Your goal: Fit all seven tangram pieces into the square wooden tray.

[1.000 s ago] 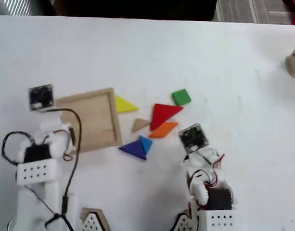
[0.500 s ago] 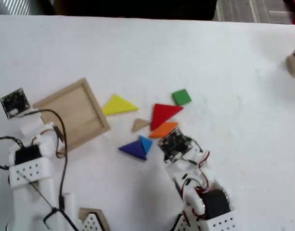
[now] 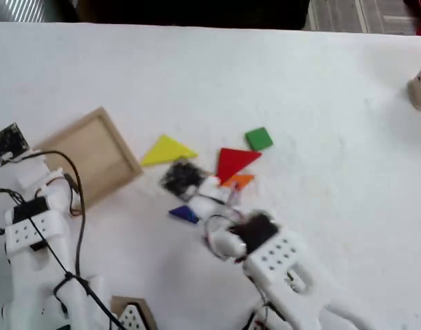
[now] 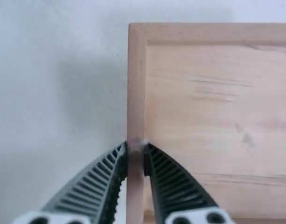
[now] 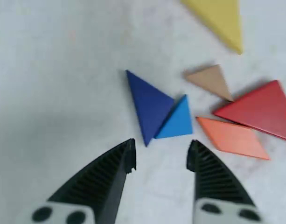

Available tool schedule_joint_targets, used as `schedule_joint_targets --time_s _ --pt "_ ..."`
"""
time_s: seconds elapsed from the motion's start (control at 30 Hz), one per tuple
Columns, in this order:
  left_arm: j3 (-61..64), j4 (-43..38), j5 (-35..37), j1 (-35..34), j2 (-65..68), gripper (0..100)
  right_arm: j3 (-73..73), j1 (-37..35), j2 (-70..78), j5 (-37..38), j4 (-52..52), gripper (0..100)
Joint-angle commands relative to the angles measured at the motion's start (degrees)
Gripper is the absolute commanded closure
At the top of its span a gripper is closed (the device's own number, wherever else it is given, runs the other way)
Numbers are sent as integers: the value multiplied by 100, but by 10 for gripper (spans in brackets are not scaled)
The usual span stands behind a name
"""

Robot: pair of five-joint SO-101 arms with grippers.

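Left end effector point(image 4: 135, 147), pinching the wooden tray point(image 3: 86, 161) by its rim, drags it leftward. Right end effector point(image 5: 161, 154) swings in, spread, over the dark blue triangle point(image 5: 149, 105). Tray's empty, first pick coming.

From above, the right arm point(image 3: 265, 254) lay over the pieces, covering much of the dark blue triangle point(image 3: 184, 214) and the orange parallelogram point(image 3: 241, 181). At the left wrist, the wooden tray point(image 4: 136, 84) ran off the picture's edge. At the right wrist, the yellow triangle point(image 5: 217, 16) and red triangle point(image 5: 259, 109) were cut off.
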Motion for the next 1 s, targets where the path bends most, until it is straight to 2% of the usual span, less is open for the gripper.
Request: schedule_joint_targets --time_s 0.0,0.13,0.33,0.53,0.77,0.97 --pt "-229 -237 70 -189 13 977 -431 -796 963 -141 -435 738" --pt "-220 -237 53 -154 13 977 -413 -980 1815 -149 -1262 755" --pt "-211 -237 35 -66 22 977 -440 -901 2826 -123 -2220 862" --pt "-70 -466 35 -57 22 977 -659 -224 3090 -123 -2519 911" --pt "-9 -457 35 145 13 977 -756 1314 3108 -105 -3020 911" --pt "26 -448 35 321 -13 977 -774 1631 3037 -105 -2993 912"
